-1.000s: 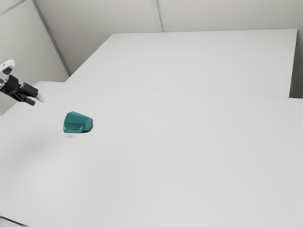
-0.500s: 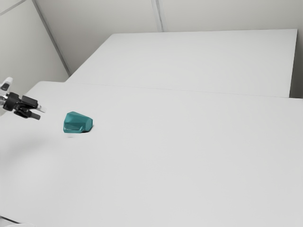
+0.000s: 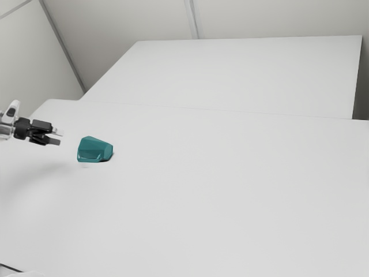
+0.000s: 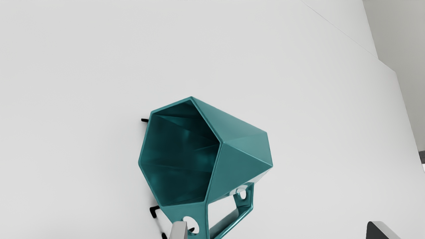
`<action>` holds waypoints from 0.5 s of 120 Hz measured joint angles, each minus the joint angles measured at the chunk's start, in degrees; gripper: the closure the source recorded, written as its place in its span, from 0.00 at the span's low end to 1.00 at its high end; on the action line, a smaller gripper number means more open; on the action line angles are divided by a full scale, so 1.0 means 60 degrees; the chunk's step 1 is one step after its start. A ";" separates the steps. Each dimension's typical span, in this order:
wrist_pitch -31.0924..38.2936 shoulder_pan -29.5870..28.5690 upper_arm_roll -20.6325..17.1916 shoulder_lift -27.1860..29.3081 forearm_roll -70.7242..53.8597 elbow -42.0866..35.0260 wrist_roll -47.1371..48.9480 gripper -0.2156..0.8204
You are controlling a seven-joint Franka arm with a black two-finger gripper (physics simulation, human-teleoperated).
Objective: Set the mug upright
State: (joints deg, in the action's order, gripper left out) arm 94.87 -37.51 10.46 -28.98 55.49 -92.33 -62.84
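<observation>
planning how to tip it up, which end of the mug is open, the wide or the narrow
The wide end of the mug, toward the hand: the wrist view shows its dark inside. The narrow end points away.

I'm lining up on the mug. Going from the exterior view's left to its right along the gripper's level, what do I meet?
The arm's pale end → the black gripper, fingers apart → the teal mug, lying on its side.
</observation>
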 joint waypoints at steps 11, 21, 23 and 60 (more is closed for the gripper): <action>-0.0122 -0.0003 0.0000 -0.0205 0.0361 0.0003 -0.0261 0.23; -0.0221 0.0003 0.0000 -0.0322 0.0558 -0.0006 -0.0435 0.23; -0.0247 0.0006 0.0000 -0.0336 0.0586 -0.0009 -0.0437 0.23; -0.0477 0.0022 -0.0102 -0.0712 0.0744 0.0098 -0.0153 0.23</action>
State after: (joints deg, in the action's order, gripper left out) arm 92.01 -37.38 9.85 -33.25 59.95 -91.74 -63.76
